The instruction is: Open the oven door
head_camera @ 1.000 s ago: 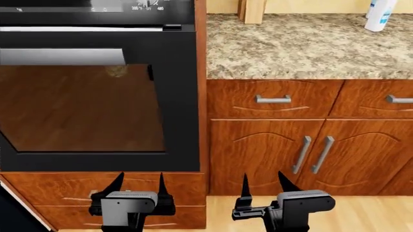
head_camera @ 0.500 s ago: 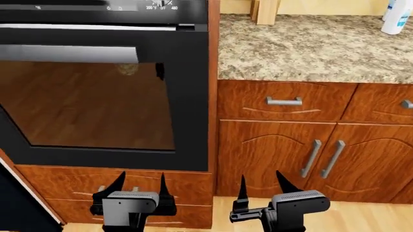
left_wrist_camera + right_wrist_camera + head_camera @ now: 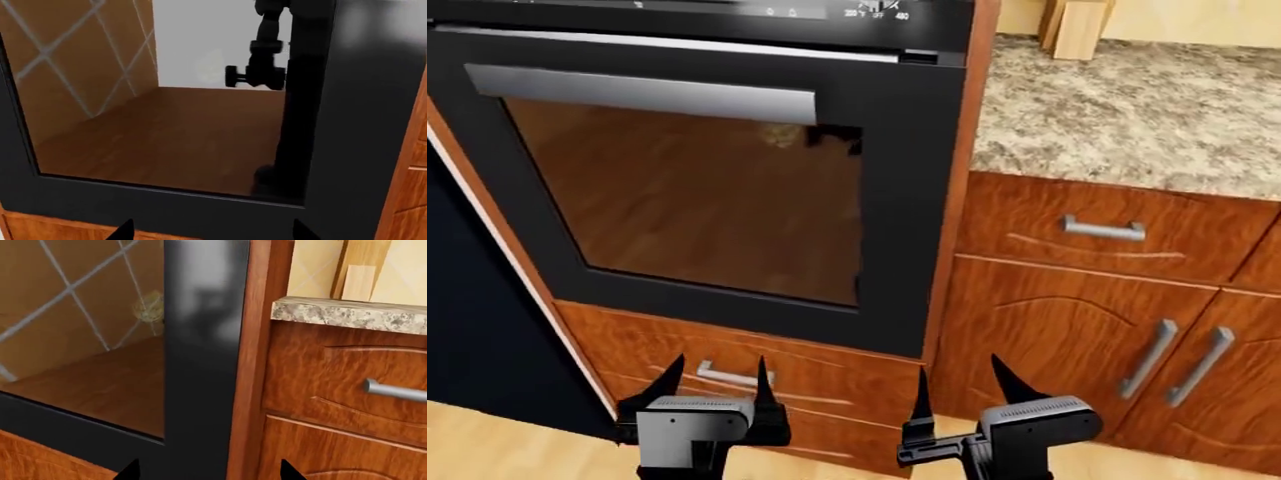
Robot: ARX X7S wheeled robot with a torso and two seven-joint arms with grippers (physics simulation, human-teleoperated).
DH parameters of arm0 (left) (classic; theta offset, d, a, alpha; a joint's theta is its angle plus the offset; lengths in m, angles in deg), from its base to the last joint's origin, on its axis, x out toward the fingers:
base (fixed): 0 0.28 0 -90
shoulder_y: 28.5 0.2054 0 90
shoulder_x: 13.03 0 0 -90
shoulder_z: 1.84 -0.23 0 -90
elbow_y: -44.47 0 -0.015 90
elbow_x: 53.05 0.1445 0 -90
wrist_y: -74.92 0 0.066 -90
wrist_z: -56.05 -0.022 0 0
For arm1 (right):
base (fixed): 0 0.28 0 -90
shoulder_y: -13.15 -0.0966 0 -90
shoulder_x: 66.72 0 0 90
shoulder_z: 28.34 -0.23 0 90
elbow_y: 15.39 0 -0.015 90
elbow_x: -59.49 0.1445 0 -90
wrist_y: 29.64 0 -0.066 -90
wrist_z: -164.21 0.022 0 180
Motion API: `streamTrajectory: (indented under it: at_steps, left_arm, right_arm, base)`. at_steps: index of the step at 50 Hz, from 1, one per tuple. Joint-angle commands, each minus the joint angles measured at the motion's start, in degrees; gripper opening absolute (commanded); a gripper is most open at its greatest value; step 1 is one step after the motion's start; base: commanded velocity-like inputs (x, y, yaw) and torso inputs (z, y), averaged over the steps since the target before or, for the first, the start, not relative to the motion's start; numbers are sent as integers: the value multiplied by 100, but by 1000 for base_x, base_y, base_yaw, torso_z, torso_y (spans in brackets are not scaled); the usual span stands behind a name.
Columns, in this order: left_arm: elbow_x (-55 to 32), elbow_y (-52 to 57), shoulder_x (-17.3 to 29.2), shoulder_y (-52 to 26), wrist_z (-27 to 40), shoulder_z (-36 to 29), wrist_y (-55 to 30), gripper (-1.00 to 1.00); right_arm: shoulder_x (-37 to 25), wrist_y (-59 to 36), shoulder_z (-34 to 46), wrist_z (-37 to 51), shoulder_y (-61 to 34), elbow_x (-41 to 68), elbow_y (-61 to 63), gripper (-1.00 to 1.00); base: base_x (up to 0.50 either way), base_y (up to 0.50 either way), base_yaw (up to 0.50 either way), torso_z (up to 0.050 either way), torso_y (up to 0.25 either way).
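The oven door (image 3: 901,200) is a black frame around dark tinted glass, standing closed and upright in the head view. Its long silver bar handle (image 3: 641,93) runs along the top edge. My left gripper (image 3: 718,362) is open, low in front of the drawer under the oven, well below the handle. My right gripper (image 3: 960,365) is open too, level with the oven's right edge. In the left wrist view the oven door glass (image 3: 167,135) fills the picture beyond the open left gripper (image 3: 211,227). The right wrist view has the oven door frame (image 3: 200,340) ahead of the open right gripper (image 3: 208,467).
A reddish wooden drawer with a silver handle (image 3: 734,377) sits under the oven. To the right are a granite countertop (image 3: 1121,110), a drawer handle (image 3: 1104,230) and cabinet door handles (image 3: 1154,358). A tall glossy black panel (image 3: 481,330) stands left of the oven.
The head view has swung left, so the oven now sits nearer its middle and the whole handle shows. Both grippers keep their place in the view and stay open.
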Motion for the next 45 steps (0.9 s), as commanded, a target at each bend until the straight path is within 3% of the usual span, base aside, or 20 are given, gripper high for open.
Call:
streamTrajectory:
  at_steps: [1,8,16,35,45]
  left_arm:
    - [-31,4,33,0,47,-39,15,100]
    - [-43,17,51,-8,75,-67,11,100]
    - [-51,-34,69,-23,90,-101,56,100]
    - [-98,-22,124,-35,143,-167,45,100]
    - [-151,-13,143,-37,183,-175,22,100]
  right_arm:
    - [-27,44,38,49,-7,9,-19,100]
    - [-33,124,34,75,-15,49,-38,100]
    - [-18,21,0,17,-8,333,-12,100]
    - [-84,-15,95,28,6,382,55,100]
    - [-111,7,167,68,27,318,35,100]
  base:
    - [0,0,500,0,0]
    - [0,0,500,0,0]
    - [-17,-4,-188,0,0]
    - [55,-501,0,0,0]
    - [0,0,0,0,0]
